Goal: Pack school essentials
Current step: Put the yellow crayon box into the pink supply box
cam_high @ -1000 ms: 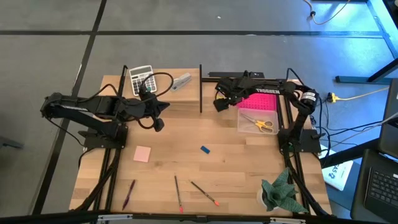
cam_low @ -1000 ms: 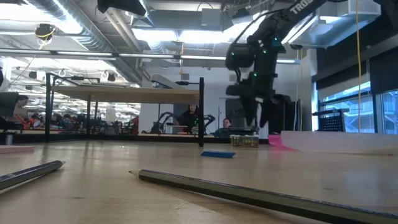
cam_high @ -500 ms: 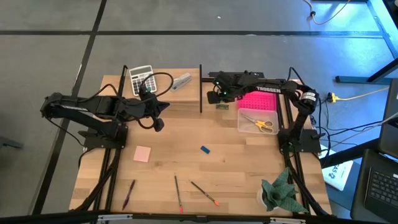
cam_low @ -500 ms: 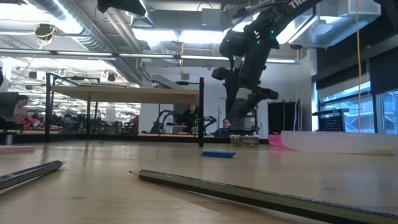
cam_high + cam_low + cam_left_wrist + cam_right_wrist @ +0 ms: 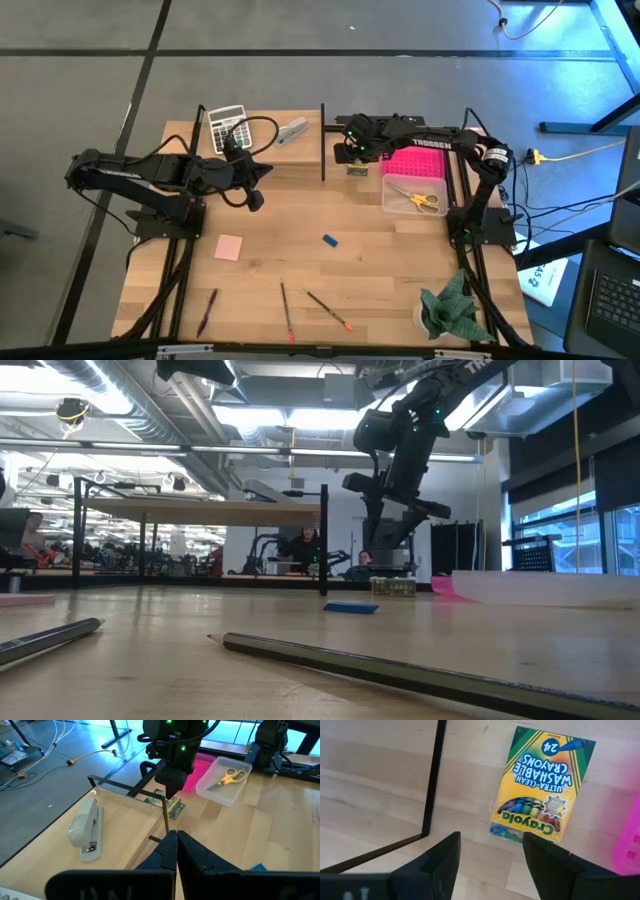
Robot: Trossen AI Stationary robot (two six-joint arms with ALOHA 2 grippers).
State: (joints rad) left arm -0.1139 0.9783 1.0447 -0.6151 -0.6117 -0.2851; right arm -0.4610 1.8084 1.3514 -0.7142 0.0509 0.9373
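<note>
Crayons sat at the upper middle of the overhead frame: the yellow-green crayon box (image 5: pixel 542 785) lay flat on the wooden table (image 5: pixel 380 260), just left of the clear plastic bin (image 5: pixel 415 198) and beside a black upright frame (image 5: pixel 323 142). Right gripper (image 5: pixel 346 152) hovered directly above that box with its fingers (image 5: pixel 438 860) spread apart and nothing between them. Yellow-handled scissors (image 5: pixel 420 198) rested inside the bin, below a bright pink insert (image 5: pixel 415 162). Left gripper (image 5: pixel 176 851) was held above the table left of centre, its two fingers pressed together and empty. Toward the lower half of the overhead frame, a pale pink note pad (image 5: pixel 229 247) lay at lower left, a small blue eraser (image 5: pixel 329 240) near the middle, and three pencils (image 5: pixel 286 310) were spread along the bottom edge, well apart from the bin. A calculator (image 5: pixel 226 125) and a grey stapler (image 5: pixel 292 130) sat at the table's top edge, and a green cloth (image 5: pixel 452 305) lay at lower right.
</note>
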